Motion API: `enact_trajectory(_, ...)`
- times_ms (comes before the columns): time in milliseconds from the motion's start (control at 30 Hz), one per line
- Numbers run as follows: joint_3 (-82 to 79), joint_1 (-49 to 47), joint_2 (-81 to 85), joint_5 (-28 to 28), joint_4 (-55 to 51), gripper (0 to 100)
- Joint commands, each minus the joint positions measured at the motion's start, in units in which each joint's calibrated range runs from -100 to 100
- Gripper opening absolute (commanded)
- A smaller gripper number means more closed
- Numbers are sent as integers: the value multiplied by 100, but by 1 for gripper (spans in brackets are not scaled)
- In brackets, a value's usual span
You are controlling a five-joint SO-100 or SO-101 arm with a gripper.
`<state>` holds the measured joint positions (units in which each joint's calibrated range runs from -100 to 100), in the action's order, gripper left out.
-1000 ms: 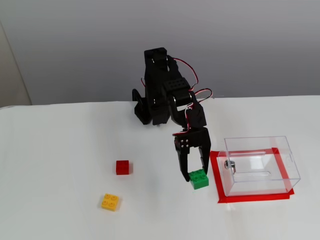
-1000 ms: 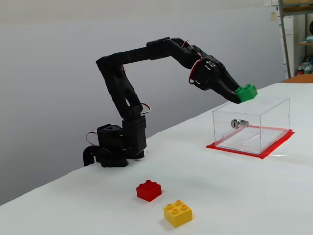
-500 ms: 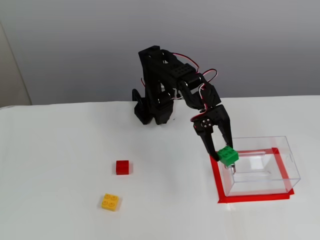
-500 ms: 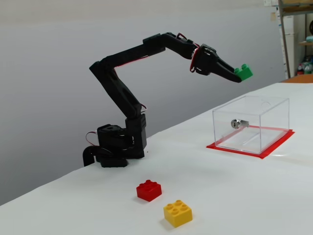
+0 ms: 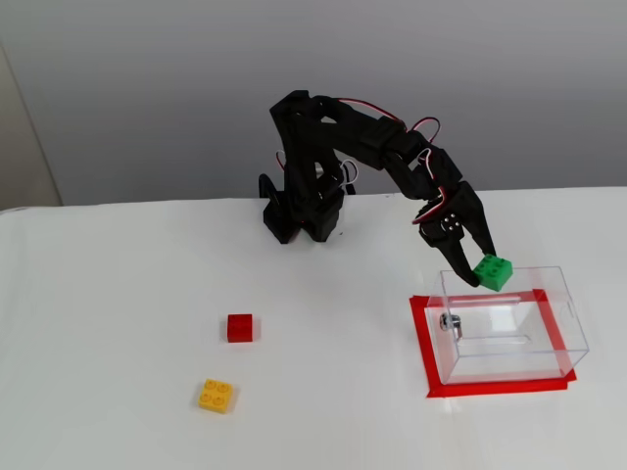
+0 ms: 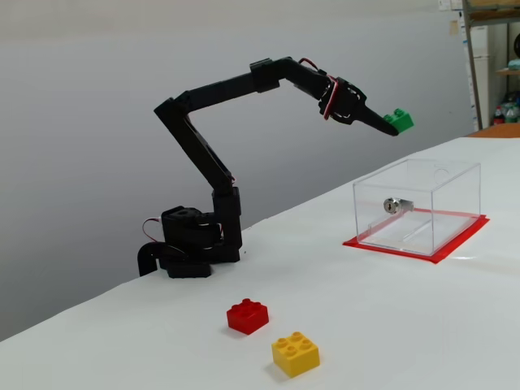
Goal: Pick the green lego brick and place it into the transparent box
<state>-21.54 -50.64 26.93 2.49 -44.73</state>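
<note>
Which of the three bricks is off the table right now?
The green lego brick, shut in the gripper above the transparent box. The red brick and yellow brick sit on the table.

Three bricks: one green lego brick [image 5: 493, 271], one red brick [image 5: 239, 328], one yellow brick [image 5: 216, 395]. One transparent box [image 5: 509, 338], one red mat [image 5: 427, 352], one arm [image 6: 203, 154].

I've got bright, even, diffuse light in both fixed views, only faint soft shadows under things on the white table [image 5: 118, 294], no harsh glare, slight softness overall, upper-right corner of one view a touch blurred, no edge distortion.
</note>
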Motion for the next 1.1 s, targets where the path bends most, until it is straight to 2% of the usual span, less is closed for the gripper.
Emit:
enact_trajectory(0,526,-145,-322,17,52,12)
enact_trajectory(400,1882,-300,-2146,-14,26,12)
enact_trajectory(900,1937,-477,-2435,17,8,13)
enact_trajectory(967,1900,-477,-2418,17,8,16)
enact_trajectory(1067,1864,-477,-2418,22,0,26)
